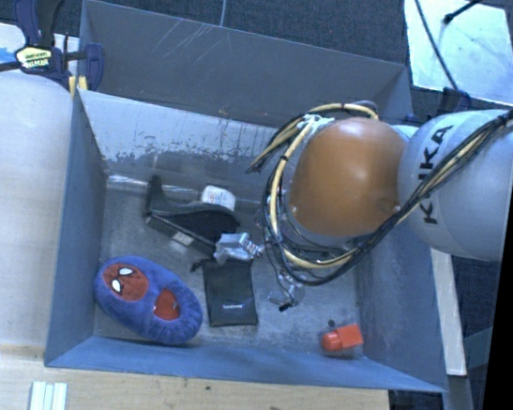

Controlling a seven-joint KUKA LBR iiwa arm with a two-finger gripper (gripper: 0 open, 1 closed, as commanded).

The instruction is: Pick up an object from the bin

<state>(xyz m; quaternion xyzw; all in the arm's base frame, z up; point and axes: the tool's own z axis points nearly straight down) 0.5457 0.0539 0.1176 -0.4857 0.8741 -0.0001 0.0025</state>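
Note:
My gripper (237,244) shows as a small silvery part below the left side of the arm's orange dome, low in the middle of the bin. It sits at the upper edge of a flat black rectangular case (230,298) and touches or nearly touches the right end of a black handled tool (188,218) with a white label. I cannot make out anything held in it. A blue plush slipper (150,300) with a red spider-mask face lies at the front left, apart from the gripper.
A small orange block (343,338) lies at the front right of the bin floor. The arm with its orange dome and looped cables covers the right middle of the bin. The bin's sloped walls close in on all sides.

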